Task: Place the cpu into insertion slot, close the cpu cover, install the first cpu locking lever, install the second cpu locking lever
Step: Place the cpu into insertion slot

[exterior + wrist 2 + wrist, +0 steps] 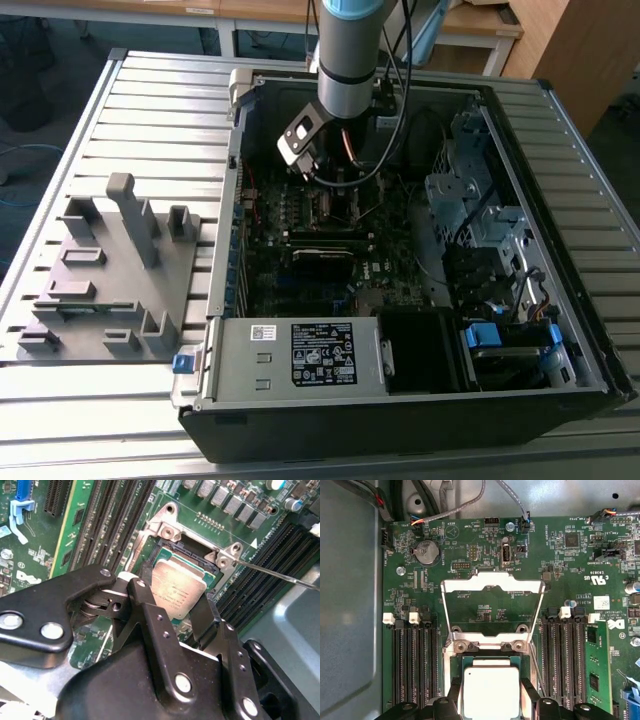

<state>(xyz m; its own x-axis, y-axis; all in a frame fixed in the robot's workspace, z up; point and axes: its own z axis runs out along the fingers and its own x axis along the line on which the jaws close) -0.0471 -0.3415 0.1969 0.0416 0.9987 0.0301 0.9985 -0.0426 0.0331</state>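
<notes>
Gripper (176, 594) pinches the cpu (491, 690) at the insertion slot (186, 554), cpu cover (492, 582) standing open, memory slots (415, 670) either side

cpu (177, 587) over the insertion slot (182, 550)

Grey ribbed metal table (150, 110) across the exterior view. Beyond its far edge: light wooden desks (270, 12) on pale legs. At the exterior view's right: wooden cabinet (585, 50). At the left: dark grey floor (45, 110). Even, diffuse lighting.
</notes>
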